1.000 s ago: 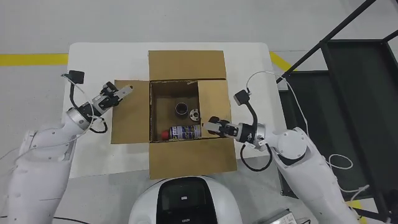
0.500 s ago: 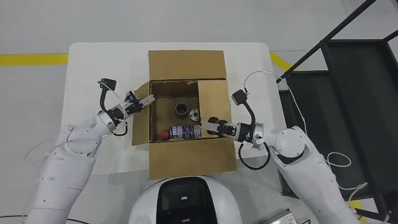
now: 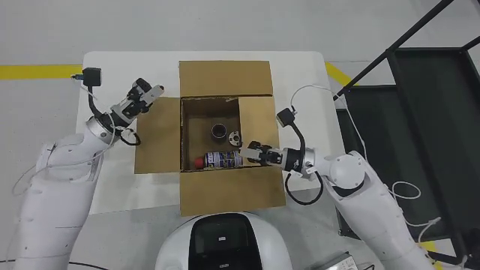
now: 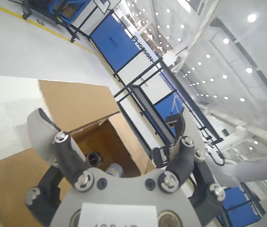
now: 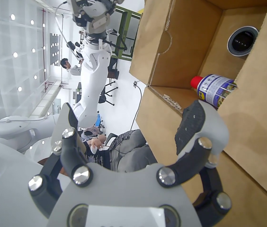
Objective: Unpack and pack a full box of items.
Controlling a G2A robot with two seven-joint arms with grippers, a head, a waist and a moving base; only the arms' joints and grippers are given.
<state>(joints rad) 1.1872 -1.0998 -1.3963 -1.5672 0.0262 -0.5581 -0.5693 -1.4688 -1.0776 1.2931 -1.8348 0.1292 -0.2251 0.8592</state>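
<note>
Left claw (image 3: 154, 90) has drawn back off the box flap (image 3: 157, 139) (released, empty); right claw (image 3: 244, 154) gapes beside the can (image 3: 221, 160).

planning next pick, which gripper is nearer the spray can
Right. The right gripper is beside the spray can; the left gripper is off by the opposite box flap.

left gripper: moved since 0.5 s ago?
Yes. The left gripper has backed away from the box opening, outward and toward the far side. It is now over the table, just past the left flap's far edge.
</note>
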